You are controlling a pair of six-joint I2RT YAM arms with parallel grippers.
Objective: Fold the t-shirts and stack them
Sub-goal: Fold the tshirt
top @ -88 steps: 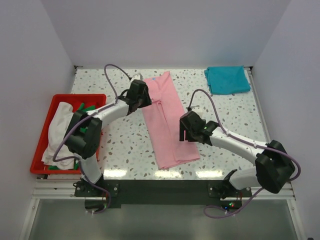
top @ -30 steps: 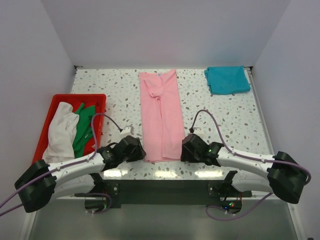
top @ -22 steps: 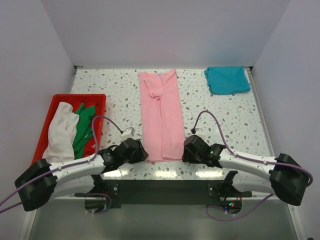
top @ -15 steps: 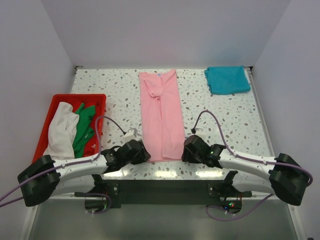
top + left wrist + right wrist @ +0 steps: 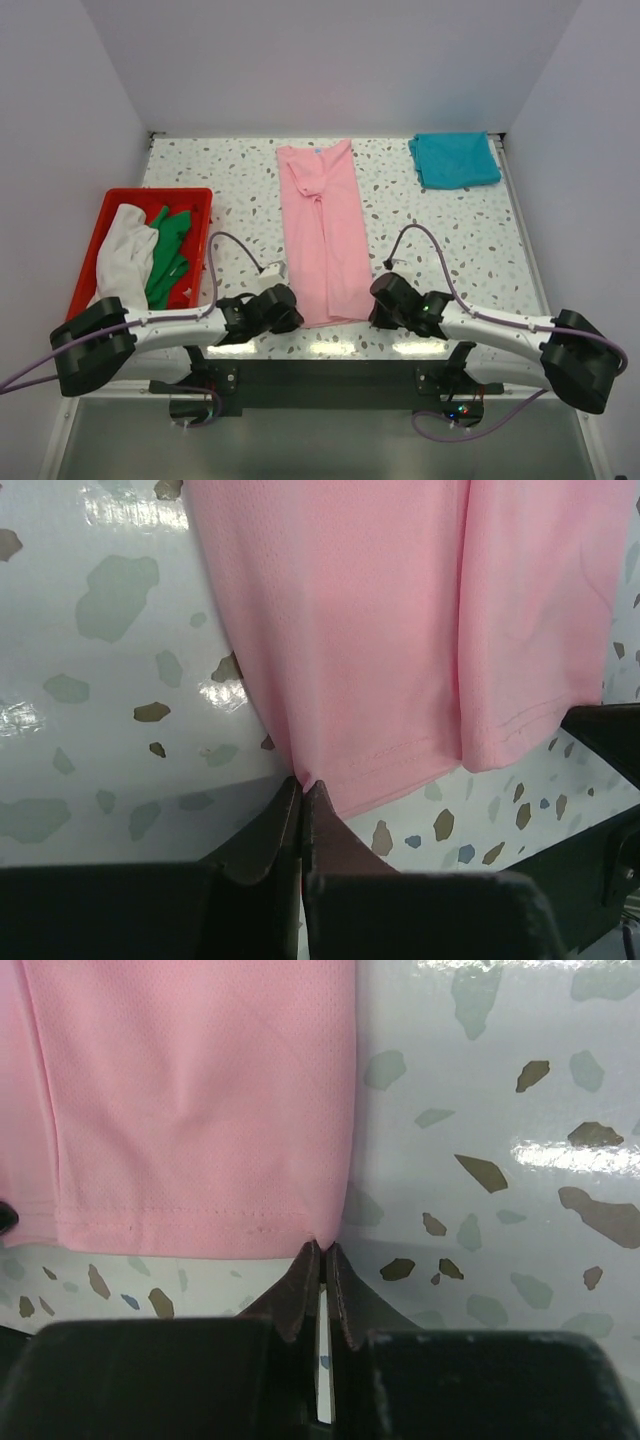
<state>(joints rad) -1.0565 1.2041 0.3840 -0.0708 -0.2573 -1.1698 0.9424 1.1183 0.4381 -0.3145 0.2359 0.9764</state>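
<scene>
Over on the left, the white shirt and green shirt lie bunched in the red tray. The left hand sits low at the near edge of the tabletop, its fingers closed tight on the near left corner of the pink shirt. That shirt is a long narrow strip running straight away from both arms. The right hand pinches the near right corner of the hem, fingers all but shut. The teal shirt lies folded at the far right corner.
</scene>
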